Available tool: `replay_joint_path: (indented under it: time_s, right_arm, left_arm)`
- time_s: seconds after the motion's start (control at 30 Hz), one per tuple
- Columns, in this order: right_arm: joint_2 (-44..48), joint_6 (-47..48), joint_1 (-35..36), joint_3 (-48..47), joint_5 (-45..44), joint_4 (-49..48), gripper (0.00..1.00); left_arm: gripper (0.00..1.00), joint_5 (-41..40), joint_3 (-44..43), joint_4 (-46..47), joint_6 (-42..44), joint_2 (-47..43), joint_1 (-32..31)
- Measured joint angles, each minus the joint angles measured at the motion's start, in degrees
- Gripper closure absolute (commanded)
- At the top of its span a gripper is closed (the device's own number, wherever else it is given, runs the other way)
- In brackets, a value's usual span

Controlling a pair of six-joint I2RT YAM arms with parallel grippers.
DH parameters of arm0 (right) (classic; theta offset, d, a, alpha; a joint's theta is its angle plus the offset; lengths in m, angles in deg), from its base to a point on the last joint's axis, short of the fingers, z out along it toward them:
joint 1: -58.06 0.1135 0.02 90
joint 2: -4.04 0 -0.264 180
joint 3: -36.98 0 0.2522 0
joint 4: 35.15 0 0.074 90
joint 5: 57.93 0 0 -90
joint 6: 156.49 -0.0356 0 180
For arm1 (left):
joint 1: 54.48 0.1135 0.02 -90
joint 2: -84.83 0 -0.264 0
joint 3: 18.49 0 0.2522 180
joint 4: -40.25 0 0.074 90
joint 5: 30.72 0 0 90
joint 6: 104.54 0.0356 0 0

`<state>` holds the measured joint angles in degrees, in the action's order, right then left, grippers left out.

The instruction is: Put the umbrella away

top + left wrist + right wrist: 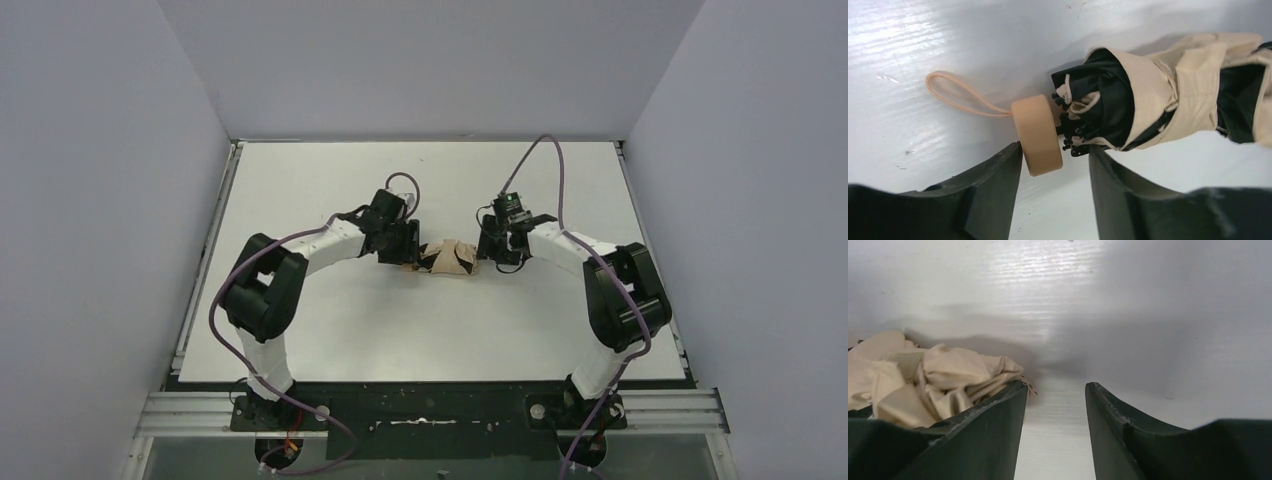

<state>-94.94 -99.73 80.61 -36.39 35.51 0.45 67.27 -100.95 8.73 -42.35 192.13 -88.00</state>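
Well, umbrella (447, 258): folded and lying flat in the middle of the worktop (330, 330), well away from every edge, with the left gripper (404, 253) at one end and the right gripper (487, 250) at the other.
Long axis: runs left to right, roughly parallel to the near edge. The handle end points at the left arm, the bunched fabric end at the right arm.
Handle (1037, 135): a round tan disc standing on its edge right at the left gripper's tips, its lower rim just inside the gap. The loop (948, 90) trails off across the worktop, away from the fabric.
Left fingers (973, 195): apart, straddling the handle's rim. One looks to be against the disc, but bare worktop shows between the disc and the other, so I'd say nothing is pinched.
Right fingers (973, 435): apart too, with only worktop between them. The fabric (948, 375) is heaped against the outside of one finger, off to the side of the gap.
Nearer arm: both are right at the umbrella, but only the left is lined up on something it could close on.
What it turns on: to my eye the handle sits straight ahead of the left fingers, so a small push forward and a squeeze should take it. The right would have to shift sideways toward the fabric first.
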Motion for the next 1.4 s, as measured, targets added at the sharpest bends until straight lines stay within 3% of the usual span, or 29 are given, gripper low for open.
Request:
replay_joint_path:
  time_s: [0.1,0.27,0.43,0.6,0.8,0.97,1.4]
  right_arm:
    - [0.4,1.1,-0.4,-1.2,0.2,-0.5,0.47]
    - [6.6,4.0,-2.8,-0.3,-0.9,1.5,0.42]
    - [18.6,6.7,-7.5,0.6,-5.1,6.5,0.3]
    - [31.1,9.6,-7.9,-0.3,-8.2,11.1,0.17]
    - [37.5,10.5,-7.9,-0.7,-8.7,16.3,0.09]
    - [42.9,10.8,-7.9,4.3,-8.7,16.6,0.0]
    - [52.6,12.7,-7.9,13.1,-8.6,16.1,0.0]
  left_arm:
    - [0.33,1.1,-0.1,-0.2,0.9,-0.6,1.1]
    - [0.25,0.2,2.5,-2.7,2.1,-9.5,3.3]
    - [0.23,-5.8,3.8,-6.6,3.5,-23.7,6.4]
    - [0.22,-14.5,7.5,-9.4,4.6,-34.5,7.0]
    - [0.2,-20.9,16.5,-10.5,4.6,-44.9,6.9]
    - [0.2,-24.7,19.6,-10.7,5.7,-50.6,6.9]
    - [0.16,-29.9,24.4,-10.7,7.4,-56.2,6.0]
